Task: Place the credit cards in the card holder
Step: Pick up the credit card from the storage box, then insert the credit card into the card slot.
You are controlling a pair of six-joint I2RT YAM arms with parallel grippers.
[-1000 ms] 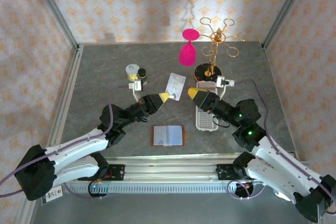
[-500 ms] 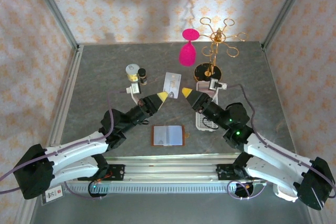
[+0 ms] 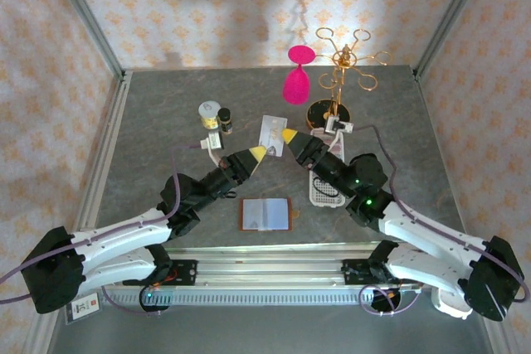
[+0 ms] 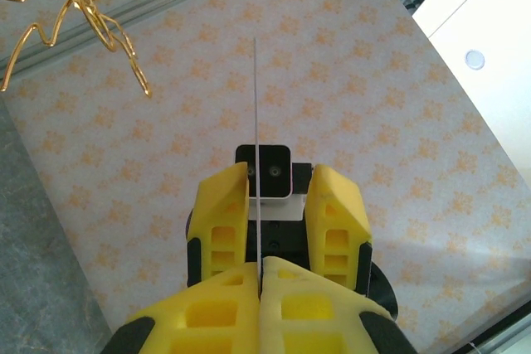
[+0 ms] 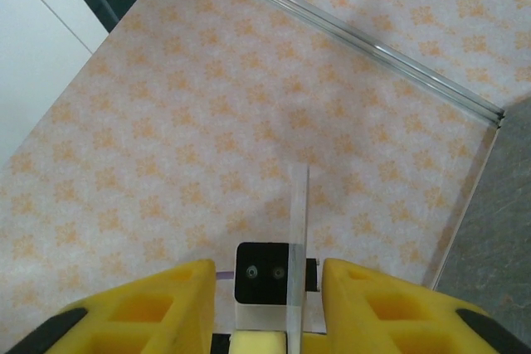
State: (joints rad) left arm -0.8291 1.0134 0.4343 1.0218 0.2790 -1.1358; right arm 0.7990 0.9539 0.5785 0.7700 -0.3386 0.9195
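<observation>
A pale credit card (image 3: 274,132) is held nearly flat in the air above the table's middle, with my left gripper (image 3: 260,152) shut on its edge. In the left wrist view the card (image 4: 255,105) is a thin vertical line rising from my shut left gripper (image 4: 260,264). My right gripper (image 3: 289,136) faces it from the right. Its yellow fingers (image 4: 222,221) stand either side of the card with gaps. The right wrist view shows the card (image 5: 298,230) edge-on inside my right gripper (image 5: 267,275), nearer the right finger. The brown card holder (image 3: 266,214) lies open near the front edge.
A long white perforated tray (image 3: 319,192) lies partly under my right arm. At the back stand a gold wire stand (image 3: 336,80) and a pink glass (image 3: 296,80). Two small bottles (image 3: 214,116) sit left of the card. Metal frame rails border the table.
My right gripper has moved left and forward to the card, and its jaws have narrowed around it. The left gripper has held the card almost still.
</observation>
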